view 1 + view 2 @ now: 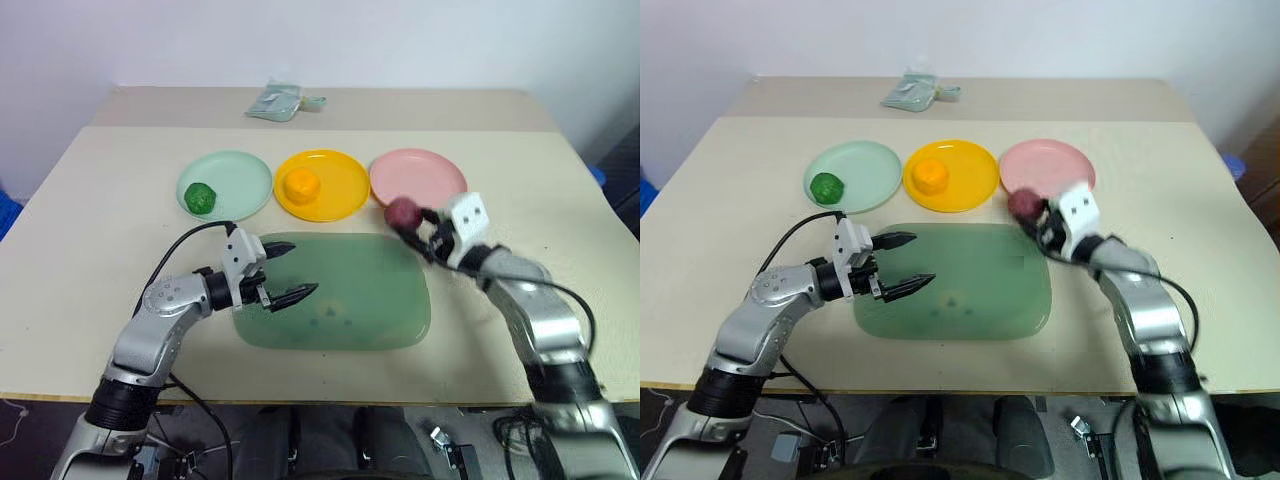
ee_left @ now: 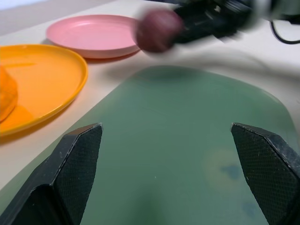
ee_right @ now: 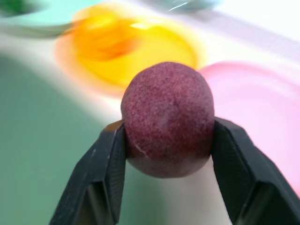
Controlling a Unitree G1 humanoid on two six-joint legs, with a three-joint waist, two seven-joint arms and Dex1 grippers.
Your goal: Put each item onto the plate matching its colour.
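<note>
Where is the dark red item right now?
The dark red item is gripped in the right end effector, on the robot's right in the head views, by the near edge of the pink plate, past the green tray's corner.

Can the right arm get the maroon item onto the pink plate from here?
Probably yes. The right pincer is shut on the maroon item right at the near rim of the pink plate, which is bare, with nothing between them.

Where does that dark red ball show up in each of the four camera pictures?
Left eye view: maroon ball at the pink plate's near rim, in the right gripper.
Right eye view: same spot.
Left wrist view: top centre.
Right wrist view: centre, between the fingers.
Shared landmark: the pink plate.
</note>
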